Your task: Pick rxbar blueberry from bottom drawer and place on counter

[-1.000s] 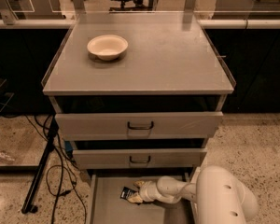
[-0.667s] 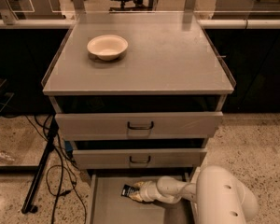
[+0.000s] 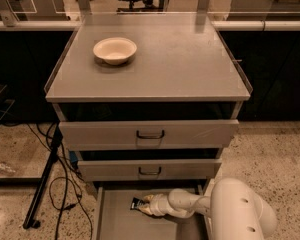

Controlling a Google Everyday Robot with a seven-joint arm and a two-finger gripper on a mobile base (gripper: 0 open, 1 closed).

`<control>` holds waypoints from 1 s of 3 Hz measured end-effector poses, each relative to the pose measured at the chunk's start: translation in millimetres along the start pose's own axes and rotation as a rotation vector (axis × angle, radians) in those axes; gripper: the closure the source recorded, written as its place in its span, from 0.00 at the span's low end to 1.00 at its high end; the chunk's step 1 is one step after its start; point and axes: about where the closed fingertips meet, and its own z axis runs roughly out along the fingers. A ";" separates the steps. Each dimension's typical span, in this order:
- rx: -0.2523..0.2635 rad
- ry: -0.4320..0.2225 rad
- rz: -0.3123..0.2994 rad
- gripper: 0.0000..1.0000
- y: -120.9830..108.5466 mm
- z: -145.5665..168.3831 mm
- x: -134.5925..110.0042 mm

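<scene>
The gripper (image 3: 146, 205) is reaching into the open bottom drawer (image 3: 115, 225), meeting the snack bar (image 3: 136, 203) at its right end; whether it is gripping, I cannot tell. A bowl (image 3: 115, 50) is sitting on the counter (image 3: 180, 64).

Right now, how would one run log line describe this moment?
gripper: inside bottom drawer, at rxbar blueberry | counter: holds bowl, bar not yet there

Gripper (image 3: 145, 205) in bottom drawer (image 3: 124, 225) at rxbar blueberry (image 3: 136, 204); bowl (image 3: 115, 50) on counter (image 3: 182, 59).
</scene>
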 end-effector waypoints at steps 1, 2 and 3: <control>0.000 0.000 0.000 1.00 0.0 0.0 0.0; 0.000 0.000 0.000 1.00 0.0 -2.4 -2.5; -0.021 -0.045 0.049 1.00 -15.0 -34.4 -20.7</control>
